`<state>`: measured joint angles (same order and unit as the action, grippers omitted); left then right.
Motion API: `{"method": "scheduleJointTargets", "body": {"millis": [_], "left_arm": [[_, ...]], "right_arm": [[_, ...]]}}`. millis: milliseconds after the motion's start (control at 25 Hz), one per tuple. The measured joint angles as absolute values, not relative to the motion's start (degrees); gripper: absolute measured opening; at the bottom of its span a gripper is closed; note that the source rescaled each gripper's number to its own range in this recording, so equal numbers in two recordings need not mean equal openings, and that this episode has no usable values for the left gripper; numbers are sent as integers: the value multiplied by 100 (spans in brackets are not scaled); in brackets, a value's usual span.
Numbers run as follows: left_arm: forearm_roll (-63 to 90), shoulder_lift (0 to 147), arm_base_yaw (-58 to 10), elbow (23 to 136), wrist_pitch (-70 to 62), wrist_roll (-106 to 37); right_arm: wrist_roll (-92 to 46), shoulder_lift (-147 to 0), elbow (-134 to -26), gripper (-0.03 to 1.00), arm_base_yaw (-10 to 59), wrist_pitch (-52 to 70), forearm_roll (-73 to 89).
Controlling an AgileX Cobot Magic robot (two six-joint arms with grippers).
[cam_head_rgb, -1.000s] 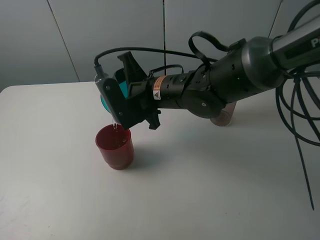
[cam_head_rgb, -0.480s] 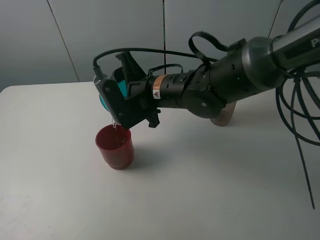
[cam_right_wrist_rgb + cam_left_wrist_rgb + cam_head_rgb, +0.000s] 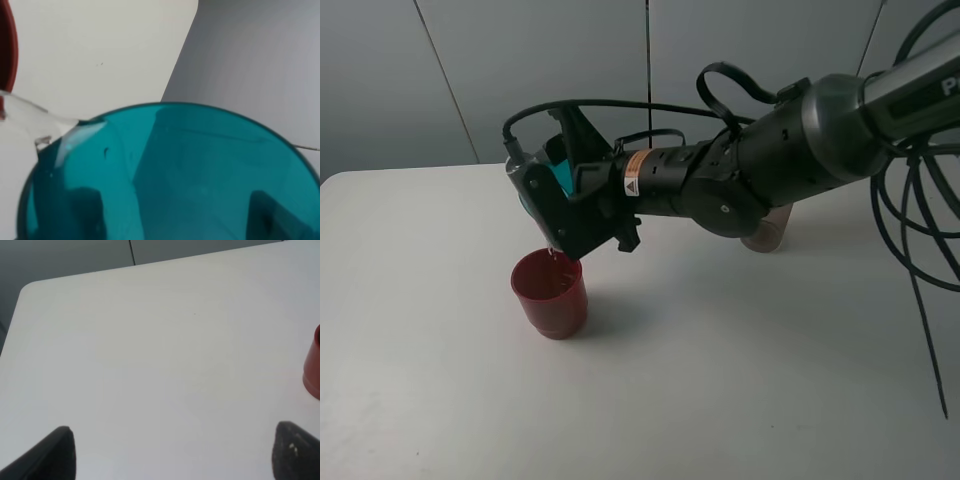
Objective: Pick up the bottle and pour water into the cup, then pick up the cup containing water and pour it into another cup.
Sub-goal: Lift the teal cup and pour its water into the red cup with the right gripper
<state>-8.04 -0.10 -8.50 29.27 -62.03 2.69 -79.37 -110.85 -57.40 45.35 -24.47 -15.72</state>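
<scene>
The white desk (image 3: 740, 380) carries everything, and the right arm (image 3: 790, 150) reaches across it from the right to well past the middle. Behind that arm, on the side away from its gripper, only the base of the smoky bottle (image 3: 765, 232) shows; it stands on the desk, done with as far as I can judge.

The right gripper (image 3: 552, 210) is rolled over and pinches the teal cup (image 3: 542, 185) by its side wall, the cup tipped steeply with its mouth facing down and away from the wrist. Directly below the gripper stands the red cup (image 3: 550, 294), upright on the desk. In the right wrist view a thin clear stream of water (image 3: 30, 112) leaves the lip of the teal cup (image 3: 170, 175) towards the red rim (image 3: 10, 45) at the frame's edge, so the second pour looks to be under way and close to finished.

The left gripper (image 3: 175, 450) hangs well aside with its fingertips spread wide apart and nothing between them; the red cup (image 3: 312, 375) sits at the far edge of its view.

The teal cup is probably light, thin-walled and smooth, and likely wet near the lip, so it could flex or slip under a hard squeeze. A hold across the middle of its wall, as here, seems safest. The wide, squat red cup should stand steadily while it fills.
</scene>
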Motion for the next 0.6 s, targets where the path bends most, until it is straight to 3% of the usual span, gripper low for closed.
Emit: {"method": "scheduleJointTargets", "body": {"millis": [600], "left_arm": [[-804,-10,-850,2927,-6203,269]], "right_arm": [[-8400,-11264,-5740,6,4612,-2611,-1517]]}}
